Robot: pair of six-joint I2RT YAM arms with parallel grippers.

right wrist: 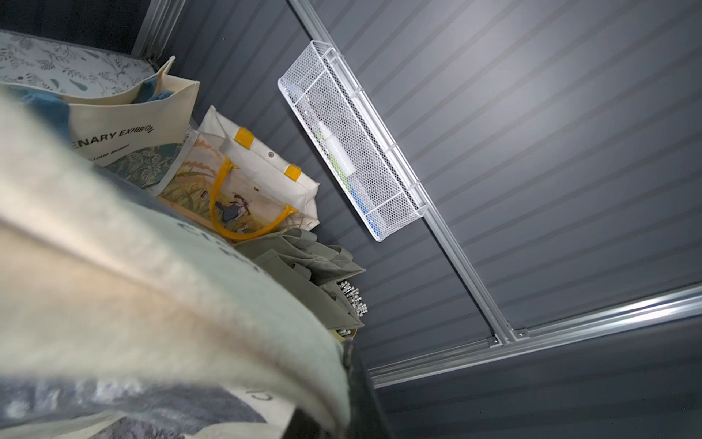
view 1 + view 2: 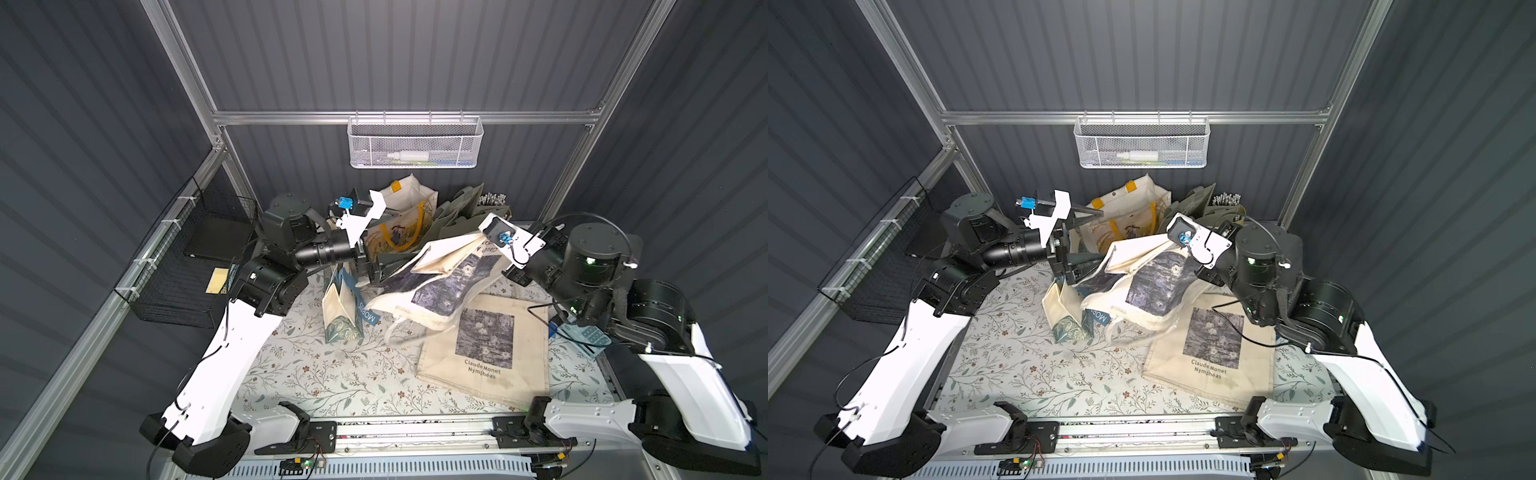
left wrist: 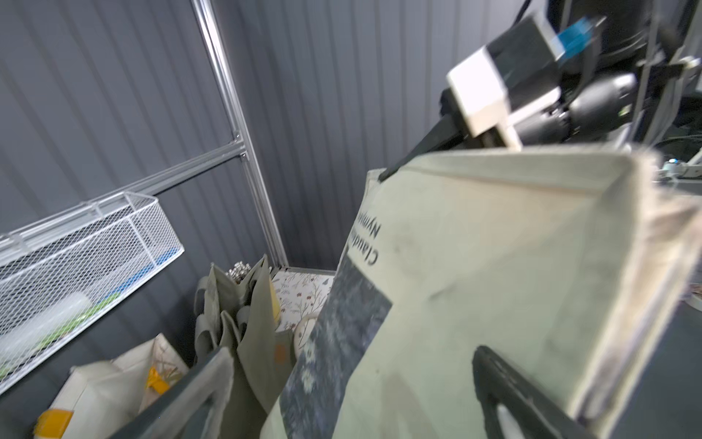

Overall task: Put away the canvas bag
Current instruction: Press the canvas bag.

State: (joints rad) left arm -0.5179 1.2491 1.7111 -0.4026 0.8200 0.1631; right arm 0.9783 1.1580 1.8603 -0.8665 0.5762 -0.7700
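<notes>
Bag, look: the canvas bag point(image 2: 444, 286) is cream cloth, rumpled and grubby along its folds. A dark blue-grey water-lily print covers part of its face, with black lettering beside the print. Pale handle loops dangle from its lower side.
Bag, left end: the lower end sags toward the left gripper point(image 2: 1100, 237), near a standing Morris tote point(image 2: 340, 311).
Bag, right end: the top corner is the highest part, pinched by the right gripper point(image 3: 395, 167).
Bag, place: it hangs slantwise over the middle of the floral table point(image 2: 316, 374), in front of a yellow-handled tote point(image 2: 405, 224) and an olive bag point(image 2: 461, 208). Whether its lowest fold touches the cloth cannot be told.
Second bag: a second Monet bag point(image 2: 486, 349) lies flat on the table's right side, its far edge under the hanging one.
Left arm: the left arm point(image 2: 232, 345) rises from the near left base, bends at the elbow, and its forearm points right toward the centre.
Left gripper: its jaws are spread wide. In the left wrist view the bag's printed face lies between the two fingers point(image 3: 513, 395), unclamped.
Right gripper: it is closed tight on the bag's corner hem and carries the cloth's weight.
Right arm: the right arm point(image 2: 681, 365) climbs from the near right base, folds back, and reaches left with the wrist raised.
</notes>
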